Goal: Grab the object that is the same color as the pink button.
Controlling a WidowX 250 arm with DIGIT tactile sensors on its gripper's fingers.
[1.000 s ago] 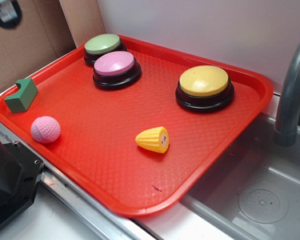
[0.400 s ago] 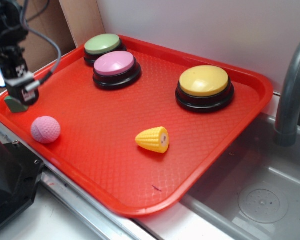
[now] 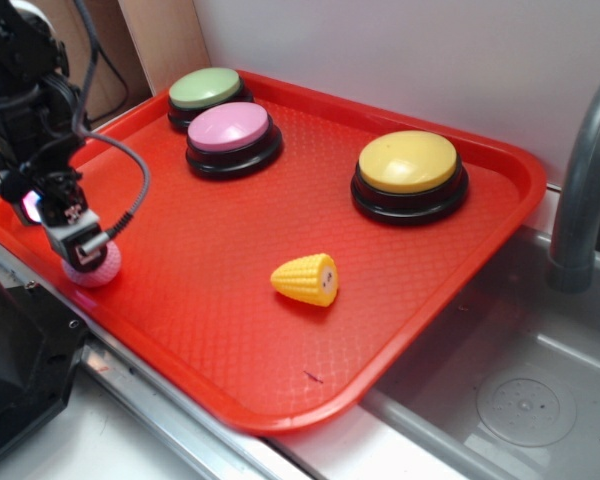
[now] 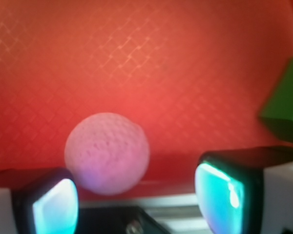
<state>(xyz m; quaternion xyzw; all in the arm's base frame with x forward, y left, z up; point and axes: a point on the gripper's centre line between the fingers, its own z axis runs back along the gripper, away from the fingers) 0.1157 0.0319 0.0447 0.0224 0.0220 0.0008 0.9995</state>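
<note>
The small light-pink dimpled ball (image 3: 102, 270) lies at the tray's near-left edge, partly covered by my gripper (image 3: 80, 246), which hangs directly over it. In the wrist view the ball (image 4: 107, 153) sits just ahead of my gripper (image 4: 136, 200), nearer the left finger. The fingers (image 4: 219, 187) stand wide apart with nothing between them, so it is open and does not touch the ball. The pink button (image 3: 228, 128), domed on a black base, stands at the back left of the red tray (image 3: 230, 330).
A green-topped button (image 3: 205, 88) stands behind the pink one and a yellow-topped button (image 3: 408, 162) at the back right. A yellow toy corn (image 3: 307, 278) lies mid-tray. A green block (image 4: 285, 105) is close on the gripper's right. A sink (image 3: 510, 400) and faucet (image 3: 580, 180) lie right.
My arm has come in from the upper left, passed over the green block and dropped down onto the pink ball's spot. The ball and the other objects have not moved.
</note>
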